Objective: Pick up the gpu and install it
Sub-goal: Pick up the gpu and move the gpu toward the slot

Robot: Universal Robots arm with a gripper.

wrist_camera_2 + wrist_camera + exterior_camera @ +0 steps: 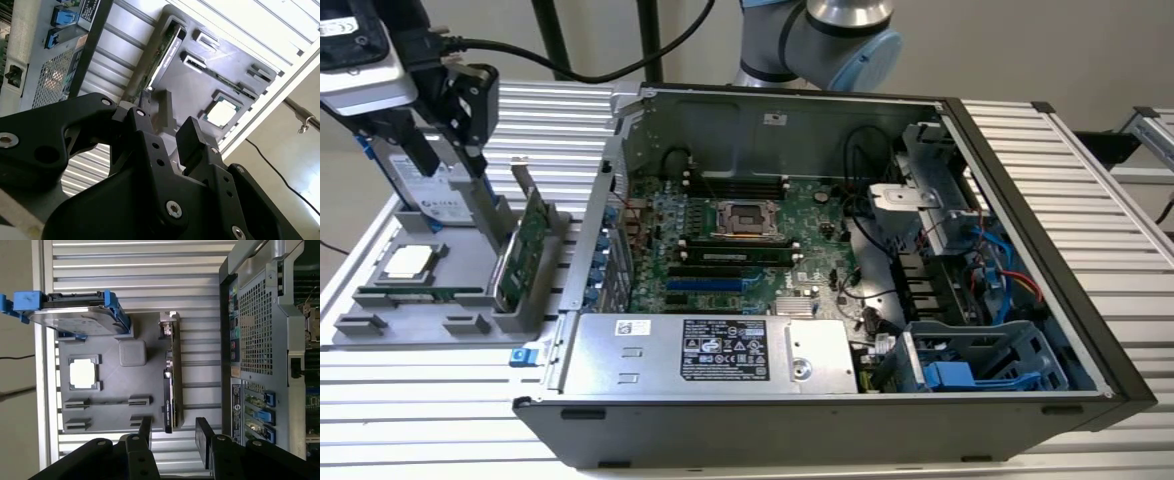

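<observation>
Pincer (174,437) apart, empty, near gpu (170,385) in first wrist view; exterior view shows gpu seemingly upright in tray (414,336).

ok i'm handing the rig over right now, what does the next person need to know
Gripper: open and empty, hovering above the grey holder tray.
Gpu: upright on its edge in a tray slot, untouched. In the first wrist view it lines up with the gap between the fingers.
Computer case: open, beside the tray.
Done: nothing shows yet.
Left: pick-up and install.
</observation>
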